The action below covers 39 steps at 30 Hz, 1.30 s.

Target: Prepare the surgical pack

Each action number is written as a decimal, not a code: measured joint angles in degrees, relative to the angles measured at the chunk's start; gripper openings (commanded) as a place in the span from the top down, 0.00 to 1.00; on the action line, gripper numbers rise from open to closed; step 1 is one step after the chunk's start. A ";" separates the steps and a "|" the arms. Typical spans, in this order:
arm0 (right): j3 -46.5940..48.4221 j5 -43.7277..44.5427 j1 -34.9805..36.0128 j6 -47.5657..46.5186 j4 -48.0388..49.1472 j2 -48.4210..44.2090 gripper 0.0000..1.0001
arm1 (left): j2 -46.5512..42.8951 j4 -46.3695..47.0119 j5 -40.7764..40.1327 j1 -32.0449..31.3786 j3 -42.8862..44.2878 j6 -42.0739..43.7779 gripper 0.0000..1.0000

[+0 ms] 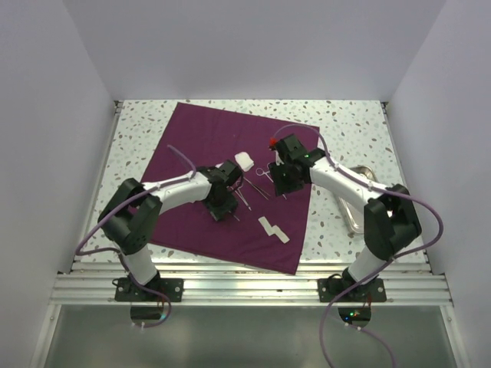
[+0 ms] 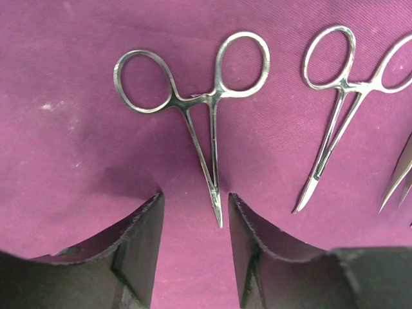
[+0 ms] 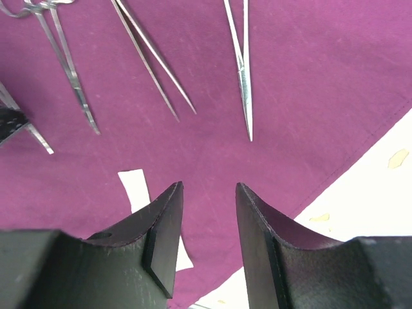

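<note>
Light, slick steel clamp (image 2: 196, 100) on the limp cloth (image 1: 215, 130) probably wants a mid-shank pinch; left pincer (image 2: 194, 201), half-open, straddles its tip; right pincer (image 3: 209, 190) half-open, both empty.

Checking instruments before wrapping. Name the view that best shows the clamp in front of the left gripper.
The left wrist view: the clamp lies whole on the purple cloth, rings and tip sharp, before the left gripper. The top view shows only thin slivers there; the right wrist view shows instrument parts, which unclear.
</note>
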 measured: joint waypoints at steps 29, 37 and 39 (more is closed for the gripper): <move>-4.66 -3.72 -0.20 -0.17 4.70 -7.52 0.59 | 11.34 -14.34 0.13 -0.17 13.88 -3.87 0.89; -5.53 -4.90 -0.20 -0.22 5.03 -8.59 0.59 | 10.75 -15.78 -2.05 -0.85 13.51 -3.89 0.67; -5.53 -5.25 -0.20 -0.22 5.22 -9.14 0.59 | 10.03 -16.15 -2.99 -1.07 12.70 -3.85 0.64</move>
